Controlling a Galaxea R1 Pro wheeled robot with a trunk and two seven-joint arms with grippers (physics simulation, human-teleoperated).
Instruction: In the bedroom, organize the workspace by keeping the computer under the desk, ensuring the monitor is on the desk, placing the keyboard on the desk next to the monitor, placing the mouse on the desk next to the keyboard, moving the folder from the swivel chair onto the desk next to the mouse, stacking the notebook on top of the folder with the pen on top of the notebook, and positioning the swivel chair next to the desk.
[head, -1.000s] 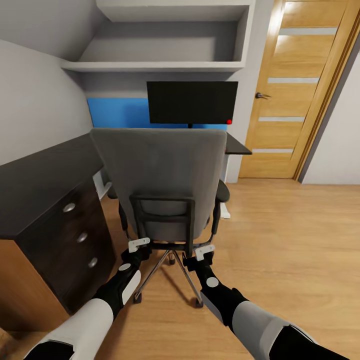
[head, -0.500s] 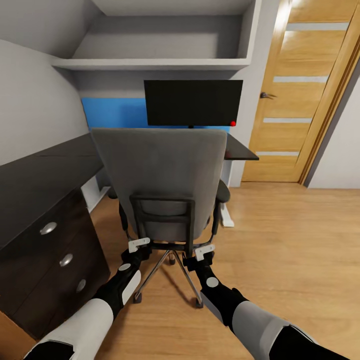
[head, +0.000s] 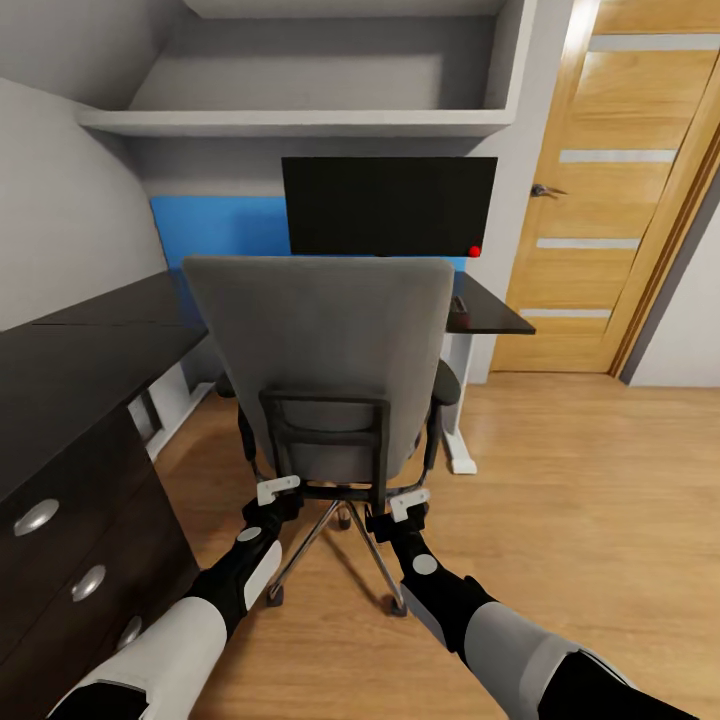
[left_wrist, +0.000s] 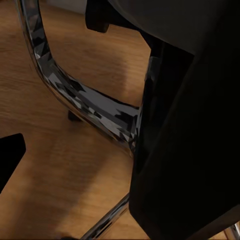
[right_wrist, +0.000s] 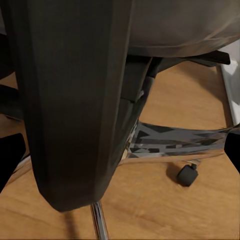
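The swivel chair (head: 320, 340) stands right in front of me, its grey back toward me and its chrome base (head: 335, 530) on the wood floor. My left gripper (head: 277, 492) and right gripper (head: 410, 502) are each open at the black frame at the bottom of the chair back (left_wrist: 190, 150) (right_wrist: 75, 100). Beyond the chair, the monitor (head: 388, 205) stands upright on the black-topped desk (head: 90, 340). The keyboard, partly in view, lies on the desk's right part. The chair back hides the seat. Mouse, folder, notebook, pen and computer are out of view.
The desk's drawer unit (head: 60, 560) with silver knobs is close on my left. A white desk leg (head: 460, 400) stands right of the chair. A wooden door (head: 640, 200) is at the right, with open floor before it. A grey shelf (head: 300, 122) hangs above the monitor.
The view has moved forward: desk, monitor and door have grown nearer and the drawer unit has slid toward the lower left. The chair kept its place between my grippers, rolling toward the desk.
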